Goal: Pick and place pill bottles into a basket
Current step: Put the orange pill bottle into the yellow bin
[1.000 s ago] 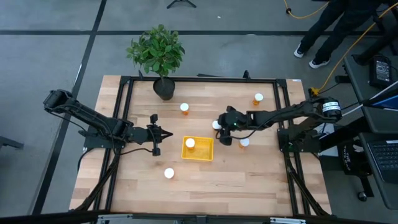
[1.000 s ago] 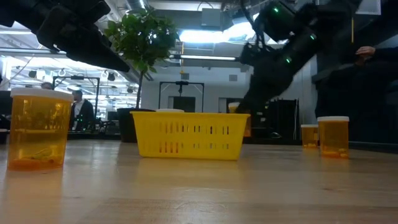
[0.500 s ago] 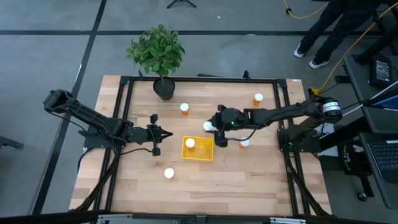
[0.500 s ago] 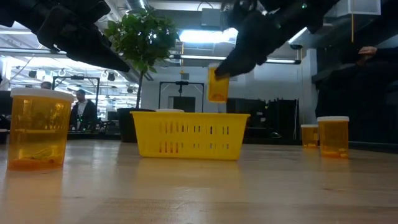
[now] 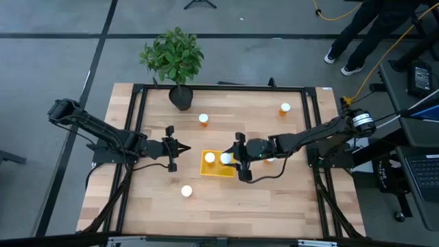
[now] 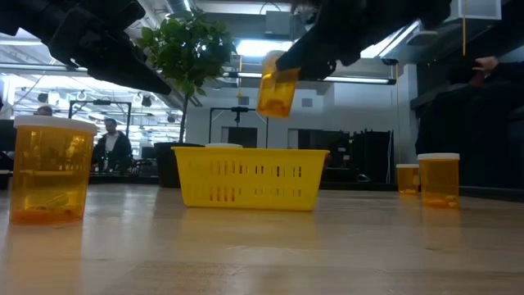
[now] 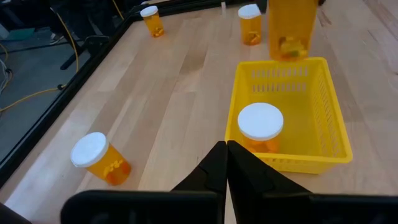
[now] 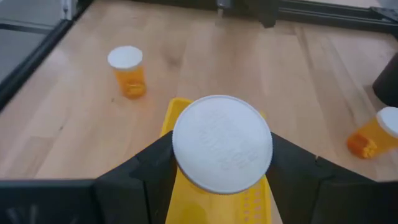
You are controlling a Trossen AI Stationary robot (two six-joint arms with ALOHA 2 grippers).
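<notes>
My right gripper is shut on a pill bottle with an orange body and a white cap. It holds the bottle above the right part of the yellow basket. In the low view the bottle hangs over the basket. Another bottle stands on its base inside the basket. Bottles also stand on the table at the far middle, far right and near side. One more bottle is partly hidden under my right arm. My left gripper is shut and empty, left of the basket. My right gripper pinches the bottle between its two fingers, one on each side just below the cap's rim. The fingers come from the table's right, slanting down. The bottle is lifted clear above the basket, cap up and slightly tilted.
A dark pot with a green plant stands at the far edge. A black frame runs around the wooden top. A person stands beyond the table's far right corner.
My right gripper has carried the bottle toward the table's left and near edges, from right of the basket to over the basket's right part. It has stayed shut on the bottle, which is clear of the table.
</notes>
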